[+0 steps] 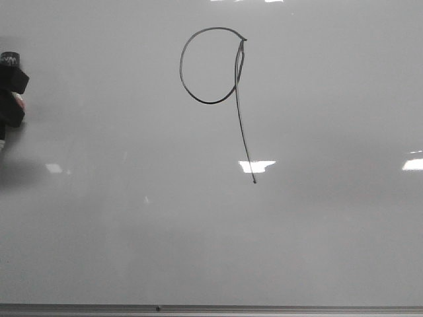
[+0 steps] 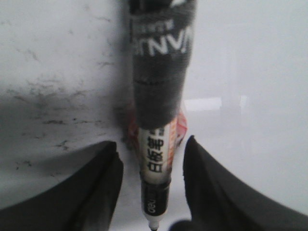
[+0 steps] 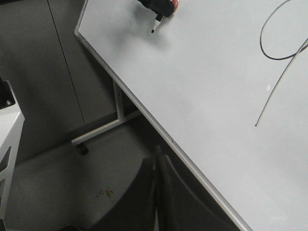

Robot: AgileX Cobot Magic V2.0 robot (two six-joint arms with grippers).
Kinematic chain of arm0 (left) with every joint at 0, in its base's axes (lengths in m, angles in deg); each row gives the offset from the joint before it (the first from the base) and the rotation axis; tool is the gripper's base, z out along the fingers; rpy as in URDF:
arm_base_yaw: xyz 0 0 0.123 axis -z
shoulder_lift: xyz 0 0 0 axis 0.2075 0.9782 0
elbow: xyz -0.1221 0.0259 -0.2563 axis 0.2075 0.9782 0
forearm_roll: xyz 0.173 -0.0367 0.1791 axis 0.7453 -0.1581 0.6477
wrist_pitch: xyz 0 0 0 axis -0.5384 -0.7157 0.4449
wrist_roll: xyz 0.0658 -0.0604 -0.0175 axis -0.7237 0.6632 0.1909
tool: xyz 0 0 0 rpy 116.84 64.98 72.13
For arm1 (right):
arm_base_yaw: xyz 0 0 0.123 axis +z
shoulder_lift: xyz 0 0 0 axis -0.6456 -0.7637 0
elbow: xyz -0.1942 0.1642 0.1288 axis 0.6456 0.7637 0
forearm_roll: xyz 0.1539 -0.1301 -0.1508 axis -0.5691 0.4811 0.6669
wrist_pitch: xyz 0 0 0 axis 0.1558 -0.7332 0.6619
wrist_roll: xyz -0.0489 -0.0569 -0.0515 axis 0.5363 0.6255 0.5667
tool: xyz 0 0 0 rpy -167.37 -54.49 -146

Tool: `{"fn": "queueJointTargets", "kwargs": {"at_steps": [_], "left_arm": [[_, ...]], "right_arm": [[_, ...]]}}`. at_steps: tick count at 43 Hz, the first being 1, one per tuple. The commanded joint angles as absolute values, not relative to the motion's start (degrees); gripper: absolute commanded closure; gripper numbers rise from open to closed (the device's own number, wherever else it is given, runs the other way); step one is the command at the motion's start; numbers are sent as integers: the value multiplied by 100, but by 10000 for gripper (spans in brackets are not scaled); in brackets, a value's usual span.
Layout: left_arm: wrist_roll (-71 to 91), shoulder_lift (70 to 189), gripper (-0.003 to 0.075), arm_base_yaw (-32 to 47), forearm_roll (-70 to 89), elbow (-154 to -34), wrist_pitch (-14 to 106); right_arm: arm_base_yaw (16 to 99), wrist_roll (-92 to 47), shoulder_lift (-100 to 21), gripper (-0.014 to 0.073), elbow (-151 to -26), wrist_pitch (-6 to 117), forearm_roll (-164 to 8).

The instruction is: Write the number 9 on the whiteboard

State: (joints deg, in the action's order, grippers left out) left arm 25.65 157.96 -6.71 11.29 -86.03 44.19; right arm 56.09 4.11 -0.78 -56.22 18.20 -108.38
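Whiteboard (number 9 complete)

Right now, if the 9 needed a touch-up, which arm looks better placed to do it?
Probably the left. Its gripper is open around the marker, tip near the whiteboard left of the number 9. The right gripper looks shut with nothing in it, down below the board's edge.

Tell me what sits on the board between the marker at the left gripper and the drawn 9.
Nothing visible does. The marker between the left gripper's open fingers sits off to the left side of the whiteboard, and only bare board surface lies between its tip and the number 9; the bright patches are light reflections.
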Motion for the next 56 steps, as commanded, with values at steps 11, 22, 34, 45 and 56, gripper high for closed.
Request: {"fn": "queueJointTargets", "kwargs": {"at_steps": [11,22,34,45,56], "left_arm": [[2523,15019,332,-674,1179,-8742,4554],[2460,13232,405,-674,1193,-8309,4541],[2460,10829,596,-674,942,-7105,4532],[2460,8956,738,-674,772,-6319,4532],[2460,8286,739,-674,763,-6212,4383]], "right_arm": [[5567,406,-115,657,-5766,2099,-11074],[5567,406,-115,662,-5766,2102,-11074],[5567,406,-115,662,-5766,2102,-11074],[5567,406,-115,662,-5766,2102,-11074],[5567,406,-115,662,-5766,2102,-11074]]}}
